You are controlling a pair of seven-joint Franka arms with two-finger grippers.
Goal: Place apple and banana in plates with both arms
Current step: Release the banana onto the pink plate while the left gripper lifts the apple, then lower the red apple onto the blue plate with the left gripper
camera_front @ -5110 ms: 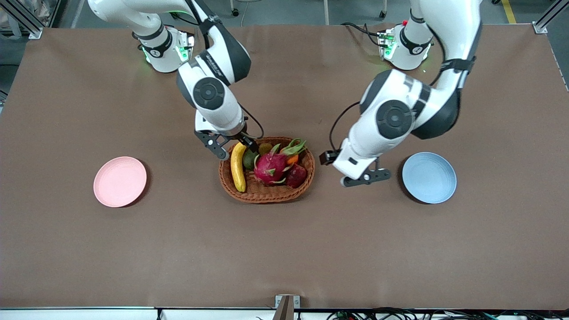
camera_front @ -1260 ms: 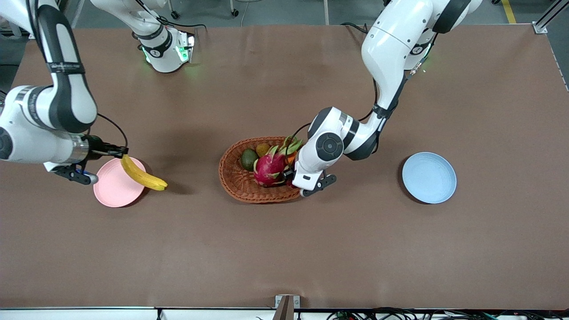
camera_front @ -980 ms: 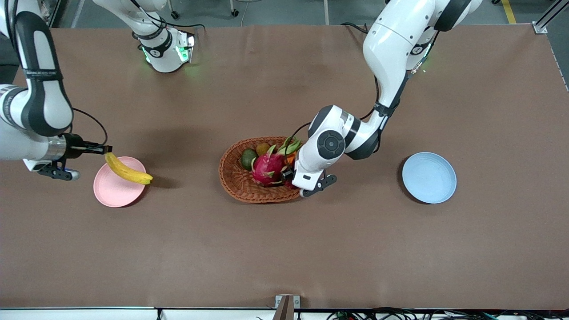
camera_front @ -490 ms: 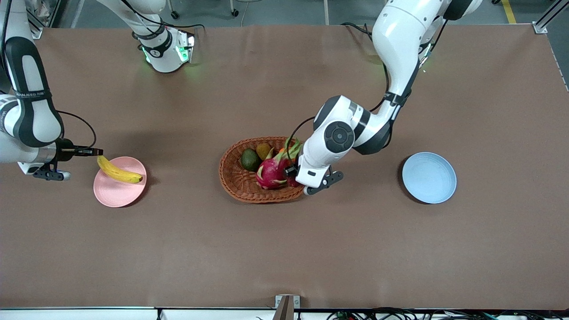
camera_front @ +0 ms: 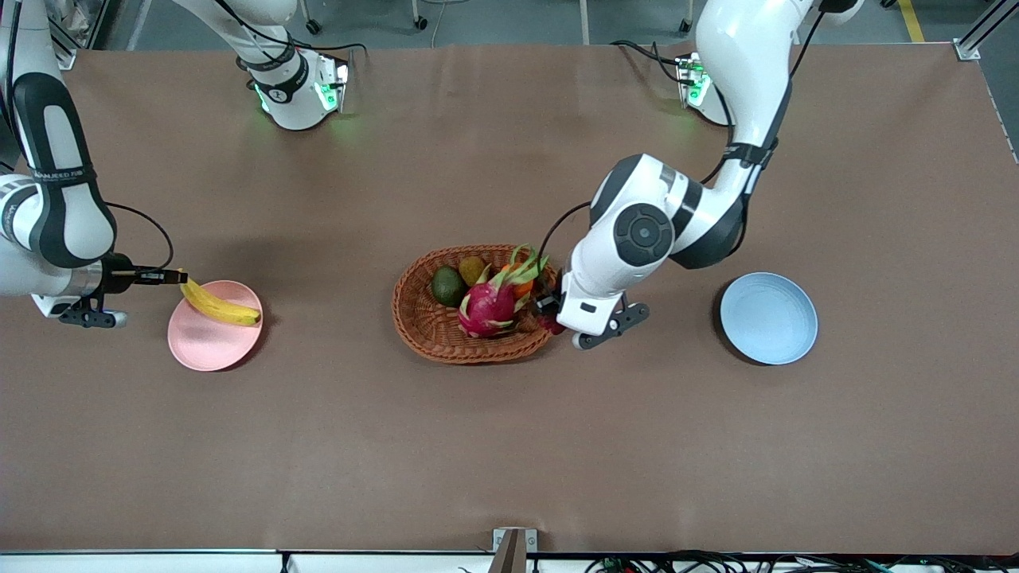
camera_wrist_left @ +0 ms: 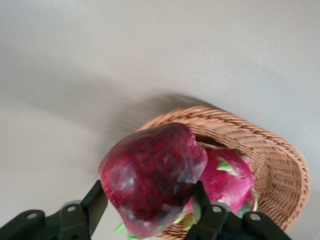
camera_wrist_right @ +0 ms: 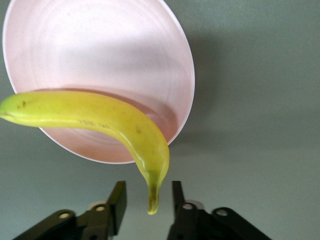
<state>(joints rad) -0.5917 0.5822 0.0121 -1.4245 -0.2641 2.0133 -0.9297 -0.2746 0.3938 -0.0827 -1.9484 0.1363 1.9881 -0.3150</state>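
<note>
My right arm comes from its base along the top of the front view and folds down at the tabletop's right-arm end, with the wrist turned so the fingers point mostly down beside the pink plate (camera_front: 208, 338). My right gripper (camera_front: 171, 277) sits just beside that plate's rim. In the right wrist view its fingers (camera_wrist_right: 118, 201) stand slightly apart on either side of the banana's stem tip; I cannot tell whether they touch it. The banana (camera_front: 220, 305) lies across the part of the pink plate farther from the front camera, its body over the plate (camera_wrist_right: 100, 70) and its stem end reaching past the rim toward my gripper.

My left arm reaches from its base down to the basket (camera_front: 434, 330), elbow raised, forearm angled toward the basket's left-arm end. My left gripper (camera_front: 551, 317) is over the basket's rim at that end. Its fingers (camera_wrist_left: 94, 202) pinch the apple (camera_wrist_left: 152, 176) from both sides; the apple is dark red and lumpy and is clear of the other fruit. The dragon fruit (camera_front: 492, 301) lies in the basket just beside the apple, with a green fruit (camera_front: 447, 285) and an orange fruit (camera_front: 521, 287) also in the basket. The blue plate (camera_front: 768, 317) rests on the tabletop (camera_front: 509, 446) toward the left arm's end, well apart from the basket.
</note>
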